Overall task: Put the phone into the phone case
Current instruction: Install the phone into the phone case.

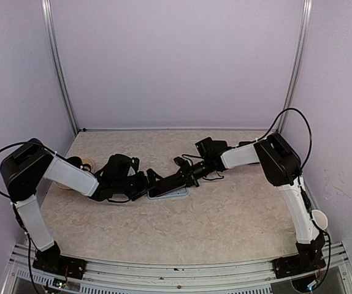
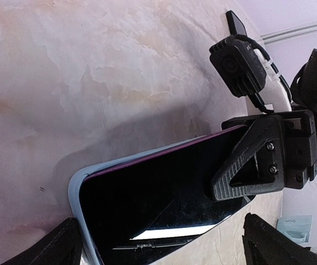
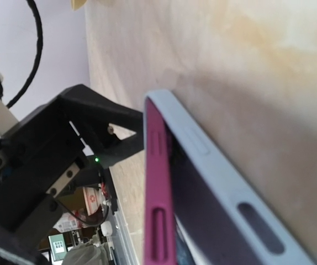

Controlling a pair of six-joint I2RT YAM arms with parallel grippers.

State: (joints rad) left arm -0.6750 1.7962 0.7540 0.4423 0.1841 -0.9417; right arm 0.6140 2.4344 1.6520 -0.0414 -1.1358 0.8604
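Just ahead of wide-open, empty left claw (image 2: 161, 234): phone (image 2: 164, 193), partly seated in phone case (image 2: 77, 185) on desk (image 2: 92, 83), far end raised. Runs lengthwise from left claw toward shut right claw (image 2: 247, 165), touching far end. Right arm nearer.

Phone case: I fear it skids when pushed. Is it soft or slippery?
Probably flexible: the phone case has rounded, moulded button bumps, like soft silicone. Likely light and apt to slide, since it lies flat on the smooth table.

Black joints (image 1: 26, 168), white link shells (image 1: 72, 174), looped black cables (image 1: 294, 109), ridged black fingers (image 2: 241, 165) with silver screws (image 2: 269, 147).
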